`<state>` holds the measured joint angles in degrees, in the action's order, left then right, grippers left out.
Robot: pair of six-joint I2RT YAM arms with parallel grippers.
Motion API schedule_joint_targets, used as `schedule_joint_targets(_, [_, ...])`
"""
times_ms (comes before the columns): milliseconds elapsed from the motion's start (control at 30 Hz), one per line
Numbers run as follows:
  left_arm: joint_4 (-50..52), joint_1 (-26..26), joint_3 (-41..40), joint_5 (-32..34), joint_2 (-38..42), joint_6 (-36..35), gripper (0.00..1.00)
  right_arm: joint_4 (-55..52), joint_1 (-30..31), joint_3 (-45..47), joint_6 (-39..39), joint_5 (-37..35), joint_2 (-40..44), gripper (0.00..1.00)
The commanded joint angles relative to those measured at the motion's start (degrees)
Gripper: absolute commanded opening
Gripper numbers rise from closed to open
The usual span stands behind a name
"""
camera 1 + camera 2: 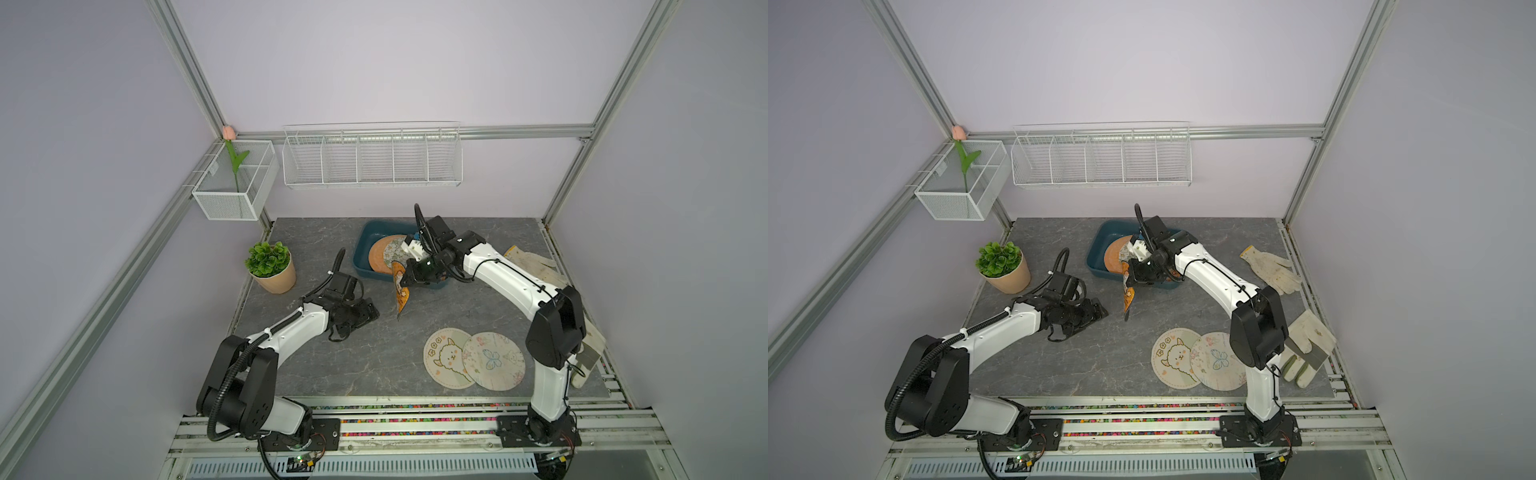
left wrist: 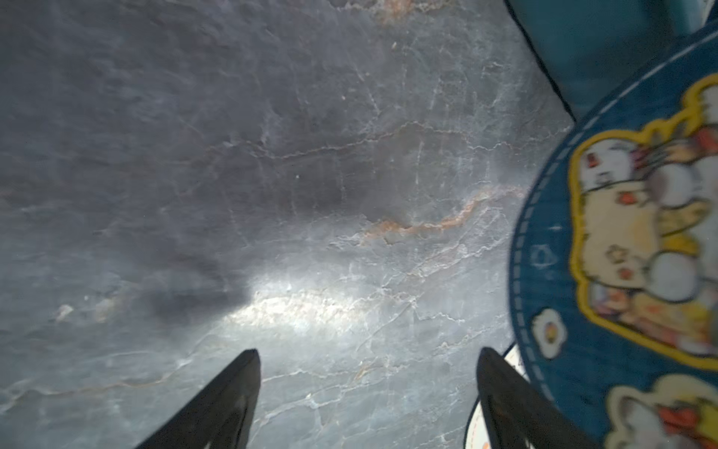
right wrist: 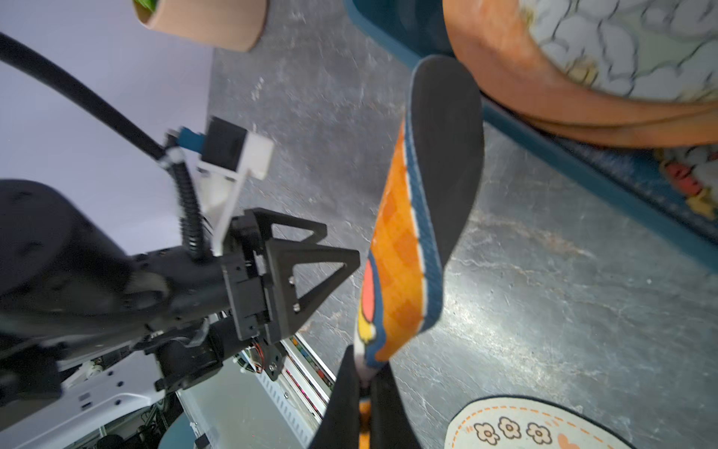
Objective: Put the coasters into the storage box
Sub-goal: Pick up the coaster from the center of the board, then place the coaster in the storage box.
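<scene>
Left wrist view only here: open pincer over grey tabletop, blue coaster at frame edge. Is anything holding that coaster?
Observer: Yes. The right pincer is shut on the blue-rimmed coaster, which hangs on edge beside the storage box.
Operator: What's inside?
Observer: A plain orange coaster with a pale printed coaster lying on it.
Operator: Any left outside?
Observer: Two on the table, overlapping, by the right arm's base: an alpaca coaster and a butterfly coaster.

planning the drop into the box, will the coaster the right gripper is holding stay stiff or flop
Likely floppy: pinched by one edge in the right gripper, the held coaster curls and hangs down. Probably light, since that edge pinch alone carries it. It may fold against the storage box rim.
</scene>
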<state>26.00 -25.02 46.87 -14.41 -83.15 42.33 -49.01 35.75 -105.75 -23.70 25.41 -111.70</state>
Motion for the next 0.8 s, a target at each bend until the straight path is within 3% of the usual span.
schedule_joint_targets(0, [0.3, 0.3, 1.7, -0.7, -1.3, -0.9, 0.87, -1.0, -1.8, -6.1, 0.7, 2.4, -2.9, 0.07])
schedule_joint_targets(400, [-1.1, 0.3, 3.2, -0.8, -2.9, -0.8, 0.87, 2.5, -6.3, -29.9, -2.2, 4.7, -19.9, 0.07])
schedule_joint_targets(567, [-1.0, 0.3, 2.3, -0.8, -2.3, -0.8, 0.88, 3.2, -8.2, -34.1, -2.4, 4.1, -25.4, 0.07])
schedule_joint_targets(767, [-0.9, 0.3, 2.1, -0.8, -2.0, -0.8, 0.88, 2.9, -11.1, -32.7, -0.5, 3.6, -27.2, 0.07])
